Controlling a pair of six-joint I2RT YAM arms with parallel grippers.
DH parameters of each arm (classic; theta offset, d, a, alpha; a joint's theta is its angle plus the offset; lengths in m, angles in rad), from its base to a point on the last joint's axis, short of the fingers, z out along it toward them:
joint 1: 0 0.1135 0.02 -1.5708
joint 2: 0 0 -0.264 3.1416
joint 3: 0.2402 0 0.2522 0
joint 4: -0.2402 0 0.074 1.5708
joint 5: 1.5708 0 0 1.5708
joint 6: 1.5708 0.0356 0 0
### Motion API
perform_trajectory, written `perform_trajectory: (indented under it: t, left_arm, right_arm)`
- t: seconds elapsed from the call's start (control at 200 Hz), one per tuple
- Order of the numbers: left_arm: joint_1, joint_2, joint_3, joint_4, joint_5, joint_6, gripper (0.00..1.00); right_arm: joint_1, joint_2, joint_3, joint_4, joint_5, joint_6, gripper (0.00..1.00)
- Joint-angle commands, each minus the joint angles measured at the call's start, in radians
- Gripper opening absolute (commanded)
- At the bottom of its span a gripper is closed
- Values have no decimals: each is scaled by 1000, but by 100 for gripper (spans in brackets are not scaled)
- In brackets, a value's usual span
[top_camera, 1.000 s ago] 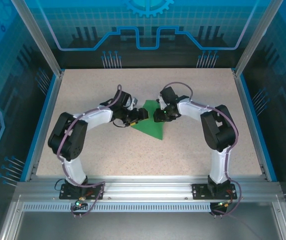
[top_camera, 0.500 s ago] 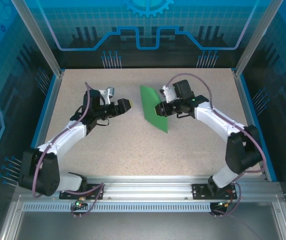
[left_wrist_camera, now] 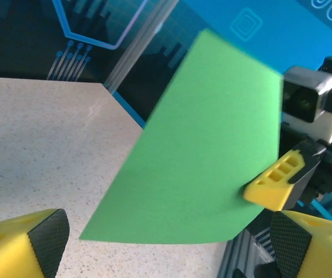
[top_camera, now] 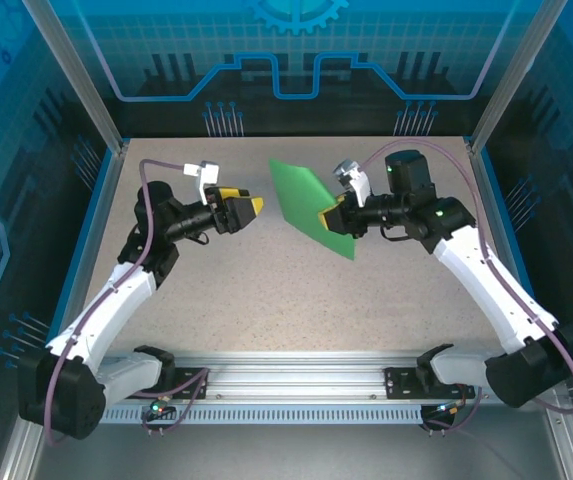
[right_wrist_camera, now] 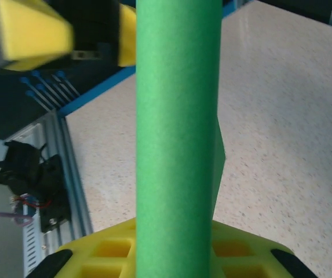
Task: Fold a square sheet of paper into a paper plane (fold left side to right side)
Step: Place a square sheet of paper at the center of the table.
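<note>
Robot arms: two, the left arm [top_camera: 116,290] and the right arm [top_camera: 486,270], both white with black joints.
Grippers: two, the left gripper [top_camera: 254,206] and the right gripper [top_camera: 328,216].
Yellow fingers: four, two to each gripper (the left pair's black pads [left_wrist_camera: 50,237] are plain in the left wrist view).
Wrist cameras: two small pale boxes [top_camera: 206,172], one behind each gripper.
Green paper sheet [top_camera: 304,198]: one.
Table [top_camera: 296,300]: one, speckled beige.
Base plates [top_camera: 161,375]: two, black, on one aluminium rail [top_camera: 296,388].
</note>
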Motion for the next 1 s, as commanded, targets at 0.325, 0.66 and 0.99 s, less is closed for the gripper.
perform_trajectory:
  t: [0.325,0.66,0.99]
  left_arm:
    - [-40,57,132,84,283,29,91]
    - [-84,50,175,-37,298,102,28]
    - [-91,67,151,-151,143,85,5]
  right_arm:
    - [-14,-51,34,-3,-260,-39,22]
    - [-46,-65,-1,45,-169,11,23]
    - [-95,-126,-76,63,160,95,67]
